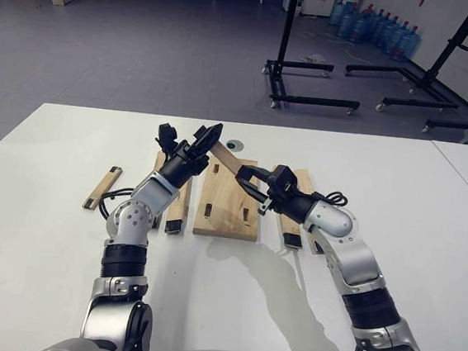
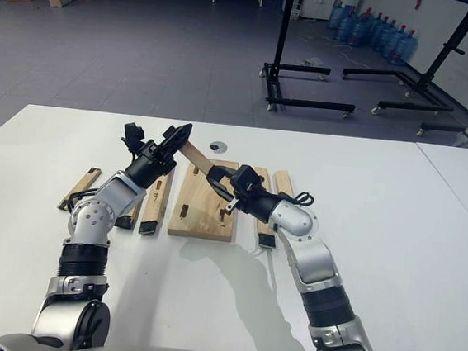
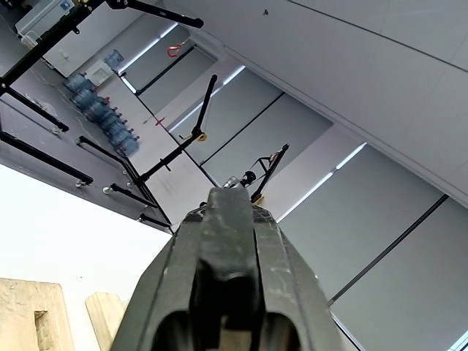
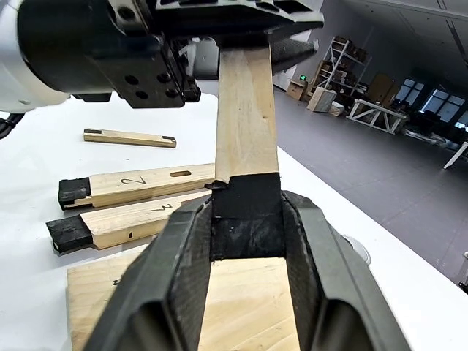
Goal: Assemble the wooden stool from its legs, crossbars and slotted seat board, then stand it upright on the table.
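Right under both grippers, the slotted seat board lies flat on the white table. A short crossbar is held tilted over the board's far half. There's loads of bare tabletop on the robot's side of the grippers and out past the right gripper. The table's far edge runs not far beyond the left gripper. Farther out on the left gripper's side, another short crossbar lies on its own.

Two legs lie partly under the left forearm. A couple of pieces are half covered by the right arm, so I can't say exactly what those are. The left wrist view gives just a sliver of wood between the fingers. I can't tell if the held crossbar's low end touches the board.

The left gripper is clamped on the crossbar's bare upper end, and the right gripper pinches the black-capped lower end. Both forearms angle inward over the board, with the left gripper higher.
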